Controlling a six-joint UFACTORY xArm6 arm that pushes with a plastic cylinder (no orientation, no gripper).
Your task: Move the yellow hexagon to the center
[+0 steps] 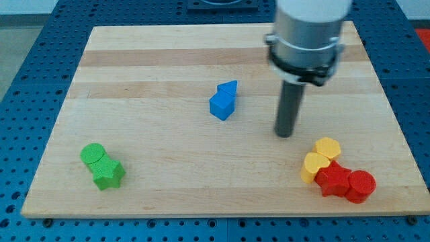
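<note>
The yellow hexagon (pixel 328 147) lies at the view's lower right, touching a second yellow block (pixel 313 165) just below and left of it. My tip (pixel 285 134) rests on the board a short way to the left of and slightly above the yellow hexagon, apart from it. The rod hangs from the grey arm body (pixel 310 33) at the view's top.
Two red blocks (pixel 344 182) sit against the yellow pair at the lower right. A blue cube (pixel 221 105) and a blue triangle (pixel 229 87) sit near the middle. A green cylinder (pixel 93 154) and a green star (pixel 108 174) sit at the lower left. The wooden board (pixel 168 60) lies on a blue table.
</note>
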